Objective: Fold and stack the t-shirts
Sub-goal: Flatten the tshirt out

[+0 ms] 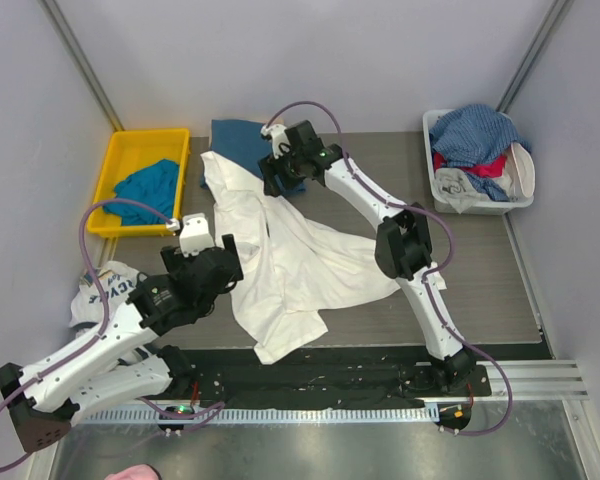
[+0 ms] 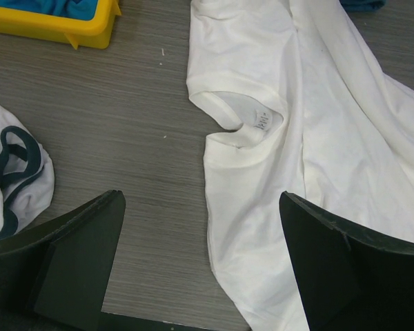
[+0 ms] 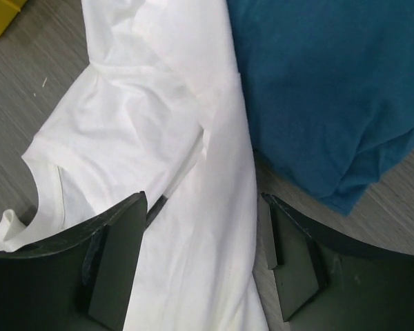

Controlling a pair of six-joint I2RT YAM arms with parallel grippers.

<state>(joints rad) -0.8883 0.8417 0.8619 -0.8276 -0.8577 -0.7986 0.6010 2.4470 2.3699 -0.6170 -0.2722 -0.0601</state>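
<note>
From above, the white tee (image 1: pixel 290 265) lies crumpled and slanted across the middle of the worktop (image 1: pixel 460 270), its upper end touching the folded blue tee (image 1: pixel 242 140) at the far side; the step in hand looks like spreading the white one flat before folding. The right arm reaches far forward, elbow bent, its right claw (image 1: pixel 280 172) low over the seam where the two tees meet. The left arm is tucked close, its left claw (image 1: pixel 205 250) near the white tee's left edge. A yellow bin (image 1: pixel 120 150) and a white basket (image 1: pixel 440 190) of clothes stand at the sides. In the left wrist view the left claw (image 2: pixel 200 269) gapes wide, holding nothing, with the collar (image 2: pixel 252 131) and its label just ahead; a good pinch would take the shoulder beside the collar, single layer only. In the right wrist view the right claw (image 3: pixel 203 265) stands partly open over a white fold, gripping nothing that I can see; it should take white cloth alone and steer clear of the blue tee (image 3: pixel 317 83) just beside it, then draw away from the left claw.
</note>
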